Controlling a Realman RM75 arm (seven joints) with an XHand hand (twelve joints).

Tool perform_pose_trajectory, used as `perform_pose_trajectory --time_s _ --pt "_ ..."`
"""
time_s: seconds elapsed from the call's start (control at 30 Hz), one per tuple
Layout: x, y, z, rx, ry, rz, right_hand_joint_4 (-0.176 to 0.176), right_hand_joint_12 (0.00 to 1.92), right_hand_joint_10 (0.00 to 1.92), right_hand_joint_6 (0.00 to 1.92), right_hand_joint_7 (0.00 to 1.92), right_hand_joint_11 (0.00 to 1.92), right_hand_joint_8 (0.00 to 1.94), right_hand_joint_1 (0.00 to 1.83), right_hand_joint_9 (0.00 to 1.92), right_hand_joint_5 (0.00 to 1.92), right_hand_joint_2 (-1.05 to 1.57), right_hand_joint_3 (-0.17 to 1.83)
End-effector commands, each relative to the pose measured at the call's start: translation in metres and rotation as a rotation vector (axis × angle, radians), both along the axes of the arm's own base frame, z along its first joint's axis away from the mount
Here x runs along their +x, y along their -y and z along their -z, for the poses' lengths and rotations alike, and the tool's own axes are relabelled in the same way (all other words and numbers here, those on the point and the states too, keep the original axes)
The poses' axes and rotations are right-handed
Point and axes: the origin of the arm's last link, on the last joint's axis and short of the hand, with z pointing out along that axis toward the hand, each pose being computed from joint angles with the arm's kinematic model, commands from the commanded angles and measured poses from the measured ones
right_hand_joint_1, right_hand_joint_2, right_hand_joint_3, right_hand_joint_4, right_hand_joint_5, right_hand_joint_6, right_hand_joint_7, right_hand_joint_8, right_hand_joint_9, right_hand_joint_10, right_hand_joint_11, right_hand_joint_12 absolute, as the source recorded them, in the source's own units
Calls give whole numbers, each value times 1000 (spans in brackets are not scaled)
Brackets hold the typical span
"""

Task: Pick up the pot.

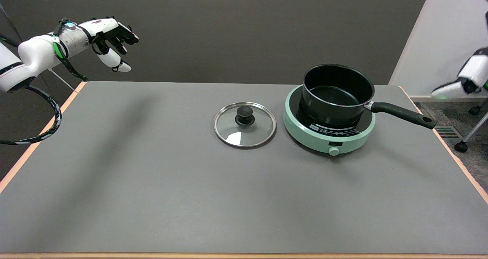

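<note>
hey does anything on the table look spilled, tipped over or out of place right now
Nothing stands out. The pot sits upright on the green cooker, its handle pointing right, and the glass lid lies flat on the table beside the cooker. No spills show.

Right hand (pixel 463 84) blurred, cut off by right edge; fingers unclear.

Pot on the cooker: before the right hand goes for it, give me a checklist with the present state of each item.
1. Pot sits upright on the green cooker: ok.
2. Lid is off, flat on the table, apart from the cooker: ok.
3. Pot handle points toward the table's right edge, nothing on it: ok.
4. Right hand at the handle: not ok; it is blurred at the picture's right edge, off the table.
5. Right hand's fingers apart and ready to grasp: cannot tell, mostly cut off.
6. Pot empty: ok; only its dark bottom shows.
</note>
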Motion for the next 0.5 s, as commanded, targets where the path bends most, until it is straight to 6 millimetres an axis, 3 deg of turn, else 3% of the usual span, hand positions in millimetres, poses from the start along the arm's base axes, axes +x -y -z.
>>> perform_pose_trajectory --time_s 0.03,0.5 --pt "-55 0 64 -106 -237 141 -176 20 20 20 20 20 20 1423 20 20 -1015 973" --pt "-93 11 110 -178 -178 168 -176 39 39 39 39 39 39 1426 39 39 -1005 811"
